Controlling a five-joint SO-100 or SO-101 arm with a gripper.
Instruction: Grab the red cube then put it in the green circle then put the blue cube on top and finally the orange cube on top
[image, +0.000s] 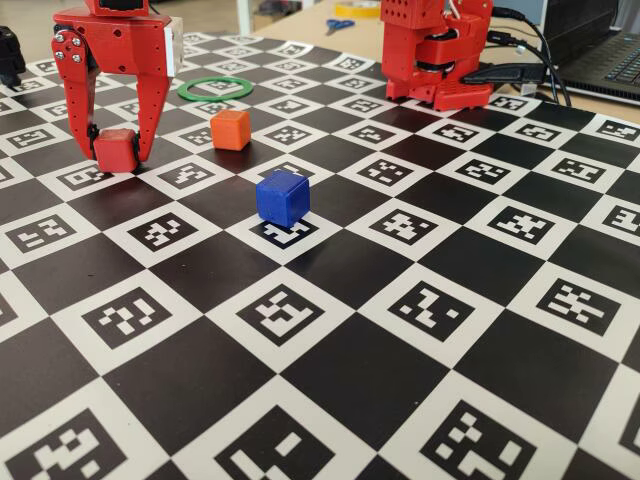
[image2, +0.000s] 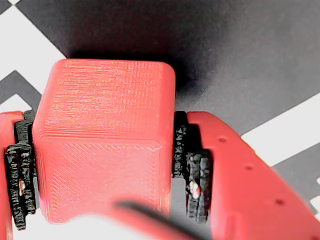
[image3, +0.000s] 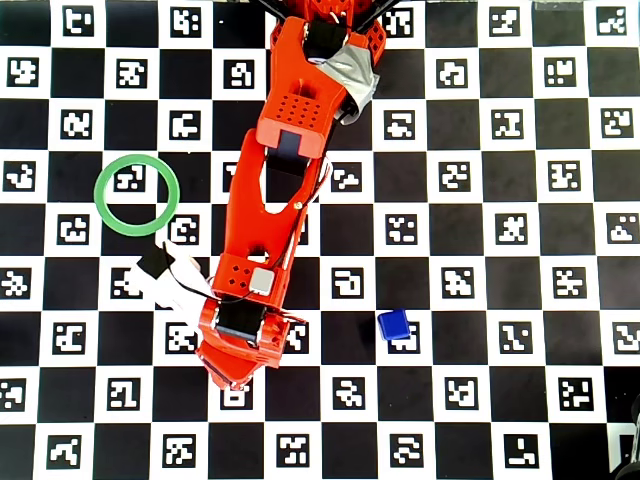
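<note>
In the fixed view the gripper has its two fingers closed around the red cube, low on the checkered board, ready to carry it. Right of it sits the orange cube, with the green circle behind and the blue cube nearer the camera.
</note>
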